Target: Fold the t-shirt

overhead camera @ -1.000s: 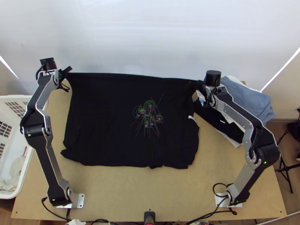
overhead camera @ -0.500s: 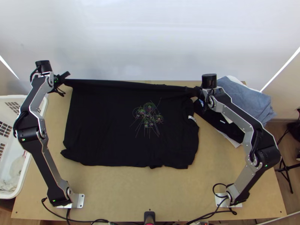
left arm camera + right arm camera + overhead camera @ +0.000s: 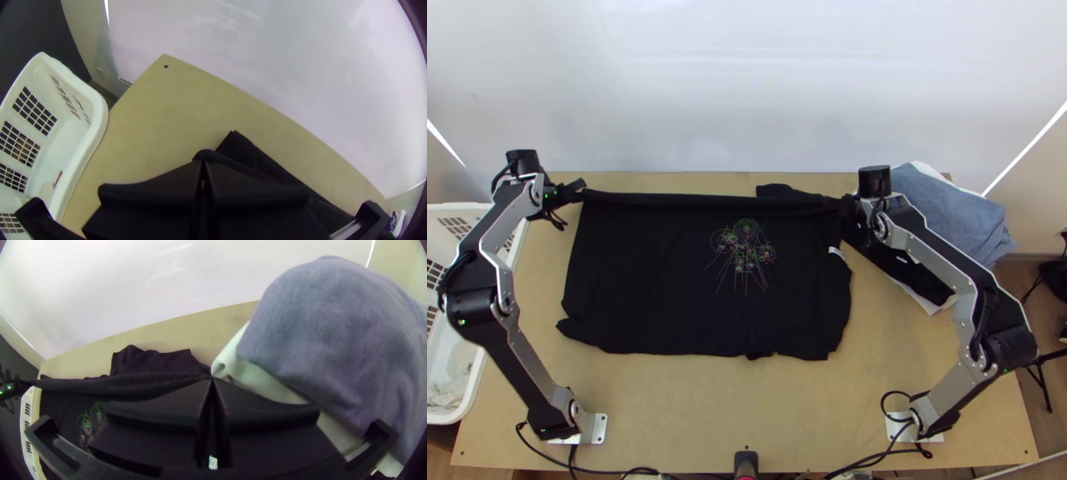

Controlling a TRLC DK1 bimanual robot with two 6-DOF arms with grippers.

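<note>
On wooden table: black t-shirt is lying spread, left gripper and right gripper clenching its far side; white basket, blue-grey cloth flanking; white backdrop rising behind.

Bright, diffuse illumination; soft glare streaks the smooth white backdrop beyond the black left gripper. Wrist views: dark corners, light wooden table edge bowed.

- Soft, matt cloth on the t-shirt
- Faintly fuzzy cloth on the blue garment
- Smooth, matt wood across the counter
- Smooth, glossy plastic on the white basket
- Dull metal along the arm links
- Slick gloss on the white backdrop
</note>
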